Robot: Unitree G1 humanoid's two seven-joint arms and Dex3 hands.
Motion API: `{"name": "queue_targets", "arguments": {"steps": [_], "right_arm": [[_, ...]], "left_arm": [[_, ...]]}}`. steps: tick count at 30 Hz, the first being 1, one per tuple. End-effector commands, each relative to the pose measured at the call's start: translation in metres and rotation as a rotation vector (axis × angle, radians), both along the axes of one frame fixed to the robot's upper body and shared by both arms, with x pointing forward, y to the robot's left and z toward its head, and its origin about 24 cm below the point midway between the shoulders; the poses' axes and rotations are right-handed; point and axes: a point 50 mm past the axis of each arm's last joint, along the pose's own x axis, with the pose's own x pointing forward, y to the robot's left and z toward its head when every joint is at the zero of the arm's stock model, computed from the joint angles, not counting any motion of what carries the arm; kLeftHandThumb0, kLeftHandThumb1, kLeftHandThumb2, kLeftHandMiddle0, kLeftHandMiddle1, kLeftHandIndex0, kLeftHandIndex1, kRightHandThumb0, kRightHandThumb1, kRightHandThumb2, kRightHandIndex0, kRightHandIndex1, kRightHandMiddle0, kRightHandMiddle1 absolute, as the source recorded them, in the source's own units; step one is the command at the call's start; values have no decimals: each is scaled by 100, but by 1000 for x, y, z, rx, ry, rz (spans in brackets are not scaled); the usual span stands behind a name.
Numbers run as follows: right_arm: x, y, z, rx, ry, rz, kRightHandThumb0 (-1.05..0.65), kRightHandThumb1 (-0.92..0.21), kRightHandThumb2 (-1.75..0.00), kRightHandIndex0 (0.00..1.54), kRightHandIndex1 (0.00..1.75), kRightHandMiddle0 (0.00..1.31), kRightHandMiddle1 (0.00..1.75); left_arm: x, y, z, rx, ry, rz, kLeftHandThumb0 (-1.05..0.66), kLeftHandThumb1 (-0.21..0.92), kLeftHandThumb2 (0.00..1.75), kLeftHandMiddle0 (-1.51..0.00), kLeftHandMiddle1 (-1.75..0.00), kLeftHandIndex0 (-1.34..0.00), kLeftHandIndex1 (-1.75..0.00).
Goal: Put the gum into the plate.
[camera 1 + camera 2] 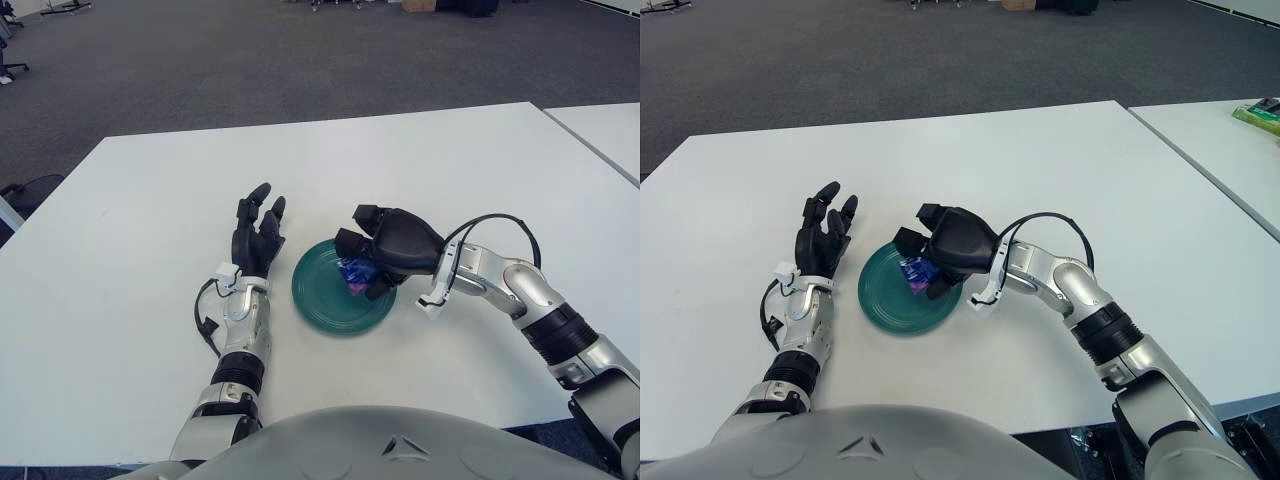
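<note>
While our right hand point(385, 250) hangs over the right half of the green plate point(322, 297), its dark fingers point(352, 243) are spread apart and curl downward around the gum. The gum point(356, 273), a small blue packet with a purple edge, lies in the plate just beneath those fingers, toward the plate's right rim. We cannot tell whether a fingertip touches the packet; the nearest one shows just beside its right edge. A black cable point(487, 222) loops above the right forearm point(500, 285), which reaches in from the lower right across the white surface point(420, 170).

Our left hand point(255, 236) shows to the left of the plate, near its rim but apart from it, fingers extended and slightly fanned, pointing away from us and holding nothing. Its forearm point(243, 330) runs straight back toward our body. Beyond the far edge of the surface we see grey carpet point(250, 70), and a second white table point(605, 130) stands to the right of the right hand's fingers.
</note>
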Motion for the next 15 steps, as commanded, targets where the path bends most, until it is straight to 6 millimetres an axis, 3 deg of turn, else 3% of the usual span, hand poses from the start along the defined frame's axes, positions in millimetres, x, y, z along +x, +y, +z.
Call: {"name": "queue_targets", "arguments": {"steps": [1,3,6,9,15], "right_arm": [[3,-4,11,-30,-70,-32,-75,-92,-91,31,130,9,121],[2,-4,10,-59,-65,-34,-81,-92,-97,29,65,4,91],[-1,-3,6,-73,-64,-38,-86,-92,-103,25,24,1,68],[-2,-4,4,-73,-71,-42,-93,-92,-107,16,8,0,47],[-2,-5,8,-64,-65,-41,-102,-92,-110,3,1,0,22]], "left_arm": [[-40,-56,-35,-261,171,15,-73,92,77,-51,0,-10,-86],[-41,-57,-35,-276,173,21,-72,92,81,-48,0,-8,-85],[-42,-59,-36,-312,177,27,-72,92,85,-44,0,-6,-84],[-43,-62,-36,-359,174,37,-72,92,91,-41,0,-3,-82],[-45,-69,-33,-373,151,43,-74,92,99,-35,0,0,-76]]}}
